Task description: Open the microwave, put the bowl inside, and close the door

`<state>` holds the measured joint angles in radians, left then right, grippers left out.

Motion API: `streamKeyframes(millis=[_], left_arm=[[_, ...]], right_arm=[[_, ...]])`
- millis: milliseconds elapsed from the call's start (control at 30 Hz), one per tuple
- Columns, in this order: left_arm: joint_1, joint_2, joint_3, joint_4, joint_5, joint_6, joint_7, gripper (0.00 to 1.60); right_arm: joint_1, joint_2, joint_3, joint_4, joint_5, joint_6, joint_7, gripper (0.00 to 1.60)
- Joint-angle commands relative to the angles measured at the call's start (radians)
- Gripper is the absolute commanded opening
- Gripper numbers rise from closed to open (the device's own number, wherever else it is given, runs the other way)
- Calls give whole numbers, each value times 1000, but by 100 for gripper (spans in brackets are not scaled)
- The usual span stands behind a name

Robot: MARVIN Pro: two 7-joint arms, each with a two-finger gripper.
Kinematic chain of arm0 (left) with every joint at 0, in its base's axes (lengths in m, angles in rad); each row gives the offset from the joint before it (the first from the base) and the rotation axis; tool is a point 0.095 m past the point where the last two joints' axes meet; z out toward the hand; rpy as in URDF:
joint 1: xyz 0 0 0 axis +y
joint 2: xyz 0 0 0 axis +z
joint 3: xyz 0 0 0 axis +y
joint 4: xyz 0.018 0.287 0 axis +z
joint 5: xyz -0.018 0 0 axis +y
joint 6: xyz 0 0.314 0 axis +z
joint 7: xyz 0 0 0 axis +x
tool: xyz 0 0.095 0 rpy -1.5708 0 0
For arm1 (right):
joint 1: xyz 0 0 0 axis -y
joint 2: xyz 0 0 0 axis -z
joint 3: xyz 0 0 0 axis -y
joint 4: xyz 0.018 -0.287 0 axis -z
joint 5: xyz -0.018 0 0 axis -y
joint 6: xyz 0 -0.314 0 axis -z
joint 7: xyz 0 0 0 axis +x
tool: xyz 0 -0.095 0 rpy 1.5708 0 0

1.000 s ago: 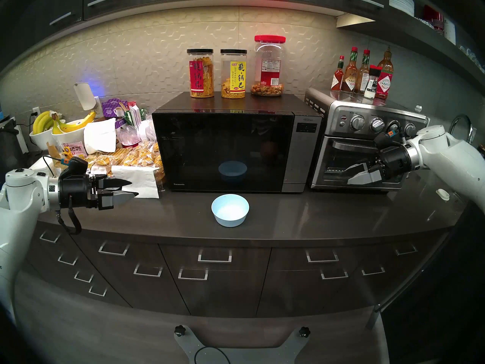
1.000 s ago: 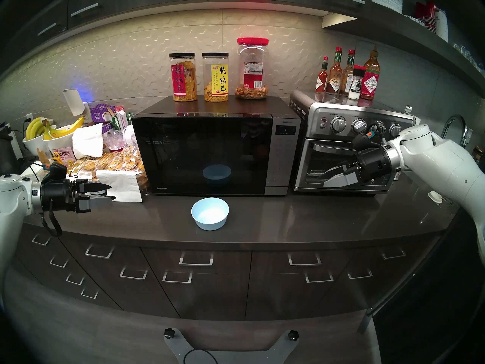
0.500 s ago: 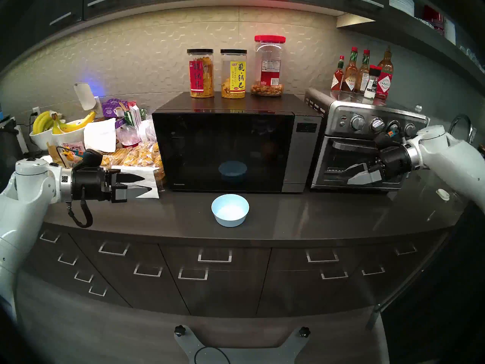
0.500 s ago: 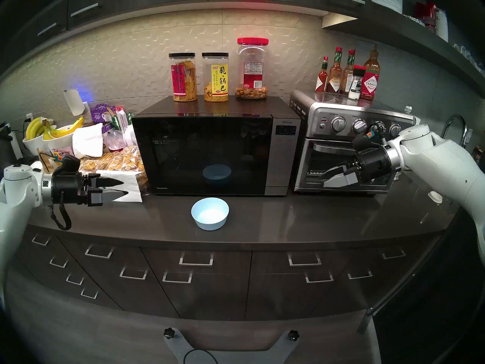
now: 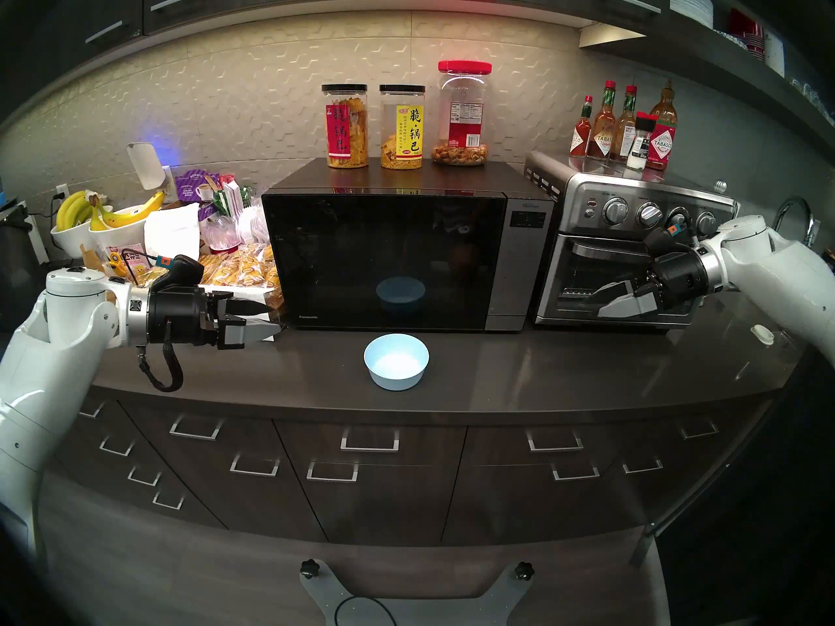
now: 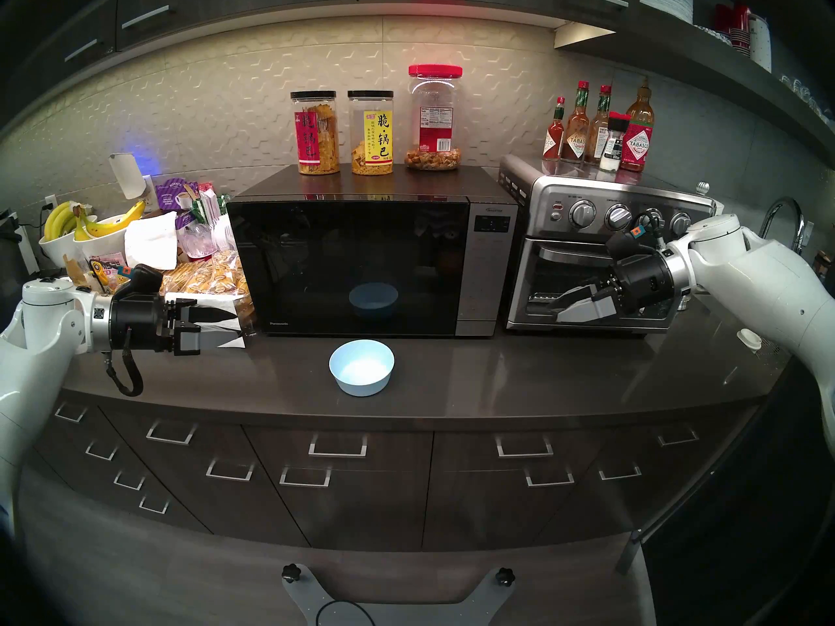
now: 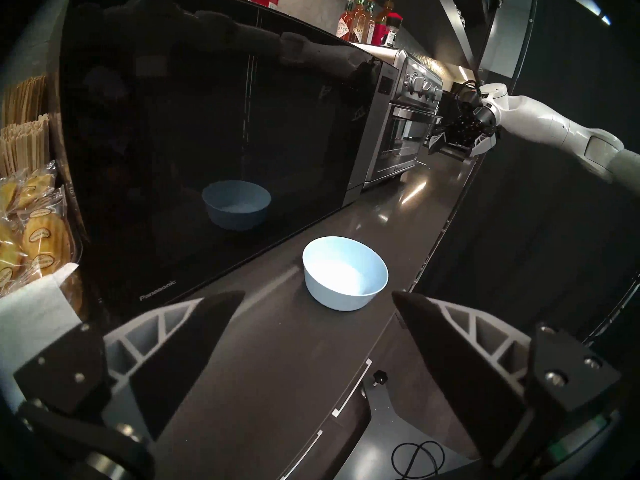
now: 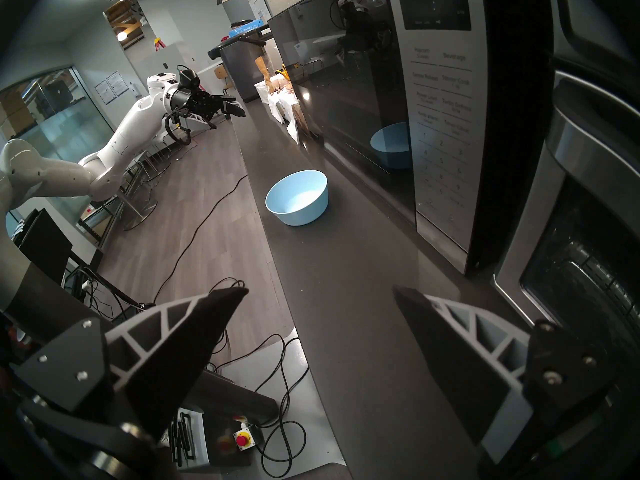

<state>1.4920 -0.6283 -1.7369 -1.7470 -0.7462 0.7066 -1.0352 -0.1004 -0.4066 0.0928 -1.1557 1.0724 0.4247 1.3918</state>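
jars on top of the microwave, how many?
3, in a row along the back of the microwave top: red-label jar on the left, yellow-label jar in the middle, red-lidded jar on the right. None seems hidden behind them.

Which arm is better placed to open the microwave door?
Probably right: it is nearer the door's opening side, by the control panel. The open left gripper hovers beside the closed glossy black door's left edge. The right gripper hangs before the steel toaster oven.

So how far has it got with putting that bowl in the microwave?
Nothing is finished: the microwave door is shut and the bowl sits on the counter. The open left gripper is near the door's left edge; the right gripper waits, empty. Opening, loading and closing remain.
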Motion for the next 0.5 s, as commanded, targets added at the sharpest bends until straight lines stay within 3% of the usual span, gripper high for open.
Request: streamKeyframes(millis=[0,467], left_arm=[[-60,-28,26,-28,-16,15,21,160],[-167,-70,143,-22,-8,68,86,160]], right_arm=[[17,0,15,0,7,1,-1,160],[17,0,15,0,7,1,-1,160]])
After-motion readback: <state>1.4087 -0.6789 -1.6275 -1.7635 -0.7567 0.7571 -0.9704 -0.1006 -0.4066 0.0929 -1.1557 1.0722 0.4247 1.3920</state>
